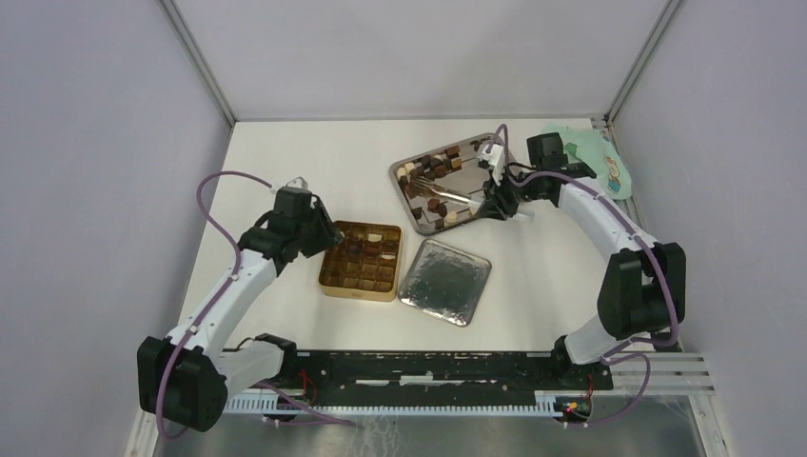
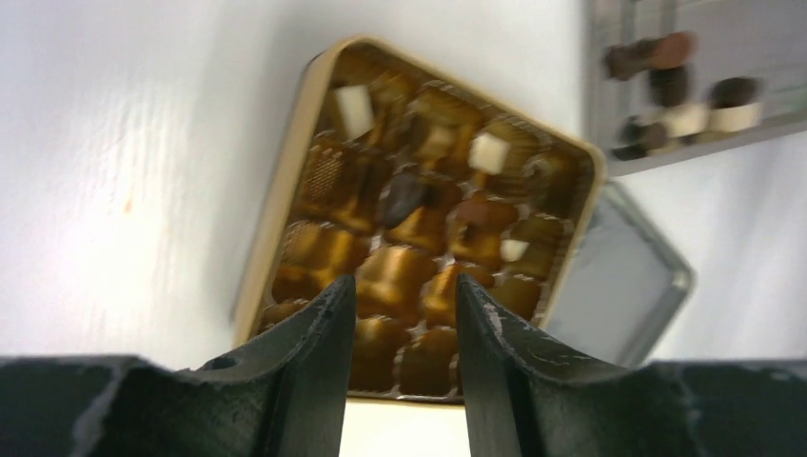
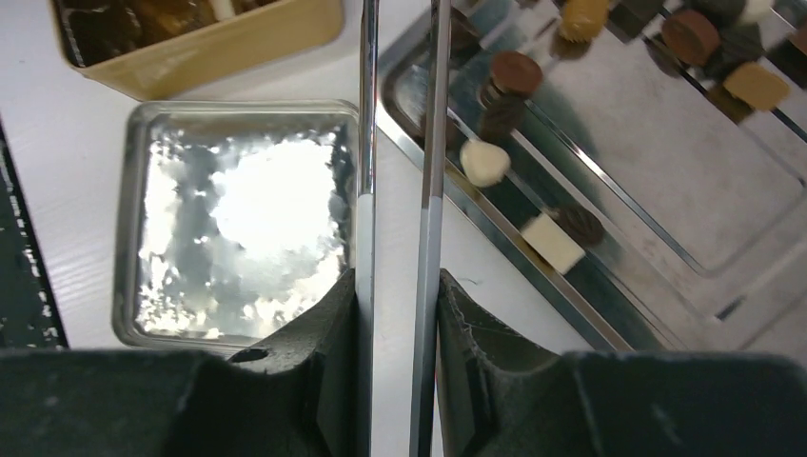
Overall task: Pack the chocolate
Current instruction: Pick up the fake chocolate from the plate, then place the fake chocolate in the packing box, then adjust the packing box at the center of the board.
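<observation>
Several small dark, brown and cream chocolate pieces (image 1: 440, 164) lie on a silver tray (image 1: 495, 143) at the back right. A few more sit in the gridded gold tin (image 1: 360, 286), where the left wrist view shows a white piece (image 2: 488, 150). My right gripper (image 1: 491, 202) is shut on the long silver tongs (image 1: 452, 197), which reach left over the tray. In the right wrist view (image 3: 398, 281) the tong arms (image 3: 366, 143) run up out of frame, past pieces (image 3: 483, 162). My left gripper (image 2: 404, 290) is open and empty over the tin's back-left corner.
A square silver lid (image 1: 444, 281) lies right of the gold tin and also shows in the right wrist view (image 3: 238, 209). A green cloth (image 1: 595, 157) lies at the back right corner. Grey walls close in three sides of the white table.
</observation>
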`<state>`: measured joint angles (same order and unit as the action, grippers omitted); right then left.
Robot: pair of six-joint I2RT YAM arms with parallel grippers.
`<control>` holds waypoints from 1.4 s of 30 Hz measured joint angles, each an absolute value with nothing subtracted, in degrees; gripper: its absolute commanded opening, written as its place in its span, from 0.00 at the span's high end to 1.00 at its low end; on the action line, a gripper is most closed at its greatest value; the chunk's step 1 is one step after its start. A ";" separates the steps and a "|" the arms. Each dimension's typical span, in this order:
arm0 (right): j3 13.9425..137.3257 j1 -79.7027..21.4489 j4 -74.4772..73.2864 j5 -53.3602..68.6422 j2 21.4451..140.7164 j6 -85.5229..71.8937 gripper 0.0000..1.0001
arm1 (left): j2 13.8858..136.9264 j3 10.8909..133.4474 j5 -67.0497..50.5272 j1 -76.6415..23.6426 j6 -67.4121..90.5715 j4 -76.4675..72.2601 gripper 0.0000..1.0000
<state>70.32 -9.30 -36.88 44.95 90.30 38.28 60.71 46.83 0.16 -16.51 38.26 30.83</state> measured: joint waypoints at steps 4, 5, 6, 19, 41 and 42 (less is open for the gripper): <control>70.15 -14.79 -36.07 46.37 88.71 36.01 1.00 | 63.00 46.83 3.99 -16.51 36.05 35.55 0.48; 70.15 -16.03 -35.77 46.52 88.53 35.64 1.00 | 63.00 46.83 4.95 -16.51 35.64 36.16 0.48; 70.15 -17.37 -35.51 46.63 88.40 35.27 1.00 | 63.00 46.83 5.78 -16.51 35.31 36.56 0.48; 69.71 -22.98 -34.83 47.13 88.23 34.22 1.00 | 79.42 54.70 7.97 -14.92 25.45 35.24 0.49; 66.43 -22.98 -34.33 46.98 86.28 34.09 1.00 | 95.68 64.14 1.37 -11.64 17.15 31.59 0.96; 66.43 -22.98 -34.33 47.00 86.28 34.09 1.00 | 95.68 64.14 1.37 -11.64 16.88 31.57 0.98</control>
<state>66.43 -22.98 -34.33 47.00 86.28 34.09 95.68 64.14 1.37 -11.64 16.88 31.57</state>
